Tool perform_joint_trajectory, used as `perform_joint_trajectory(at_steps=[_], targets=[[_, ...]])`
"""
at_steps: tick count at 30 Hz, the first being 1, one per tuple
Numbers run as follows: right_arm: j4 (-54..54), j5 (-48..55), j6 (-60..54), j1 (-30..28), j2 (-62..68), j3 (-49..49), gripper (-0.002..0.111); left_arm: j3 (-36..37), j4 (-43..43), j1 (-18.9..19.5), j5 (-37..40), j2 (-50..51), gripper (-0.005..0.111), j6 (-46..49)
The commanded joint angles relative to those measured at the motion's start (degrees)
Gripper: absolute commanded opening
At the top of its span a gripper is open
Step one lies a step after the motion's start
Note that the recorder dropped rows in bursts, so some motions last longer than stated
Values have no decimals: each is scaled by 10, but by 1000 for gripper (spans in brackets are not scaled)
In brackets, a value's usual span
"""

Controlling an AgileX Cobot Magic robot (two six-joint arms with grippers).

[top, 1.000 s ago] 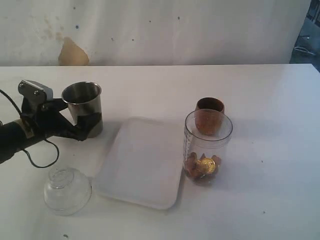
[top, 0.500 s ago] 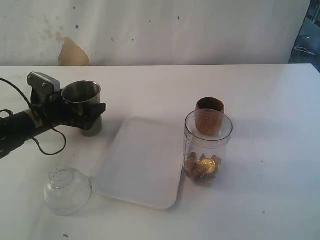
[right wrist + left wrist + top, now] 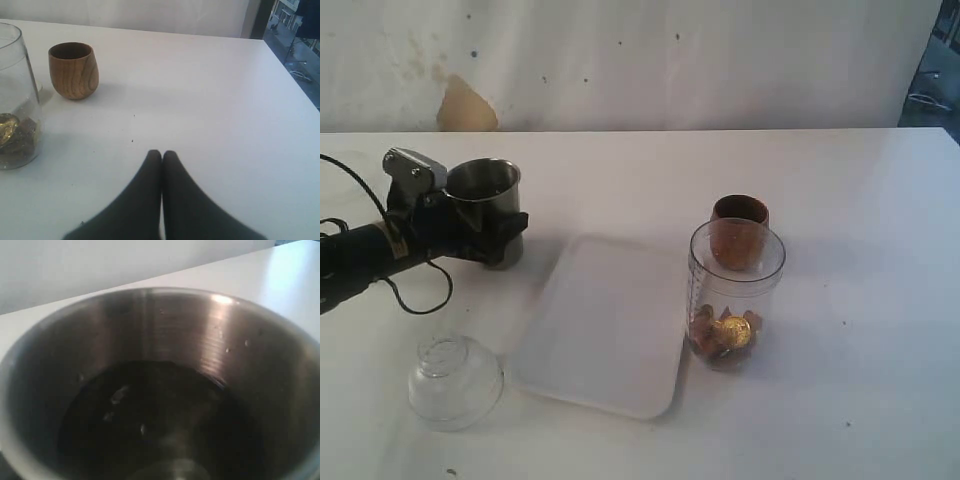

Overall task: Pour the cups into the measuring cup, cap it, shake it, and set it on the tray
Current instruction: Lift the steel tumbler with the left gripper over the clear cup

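Left gripper (image 3: 492, 238) is masking the lower wall of the steel tumbler (image 3: 485, 192) nr the bench's left edge. Its far finger is sitting behind the tumbler, and its arm is running out of frame. In left wrist view the tumbler's rim is spilling past both sides & bottom.

Measuring cup (image 3: 735, 290) is standing in front of the wooden cup (image 3: 740, 210), whose lower half is showing only through the clear wall, smeared. Its print is too small to read & its contents include a gold coin.

In right wrist view the measuring cup is getting cropped at one side, and the right gripper (image 3: 161, 153) at its base.
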Motion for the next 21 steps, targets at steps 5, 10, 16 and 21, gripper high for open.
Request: perform_joint_trajectory(at_steps=[5, 10, 16, 21], targets=[[0, 1, 2, -2, -4, 2, 0, -2, 11, -2, -2, -15, 0, -74], [2, 1, 2, -2, -4, 2, 0, -2, 61, -12, 7, -101, 0, -85], [2, 1, 2, -2, -4, 2, 0, -2, 65, -99, 48, -190, 0, -89], [2, 1, 2, -2, -4, 2, 0, -2, 30, -151, 59, -195, 0, -116]])
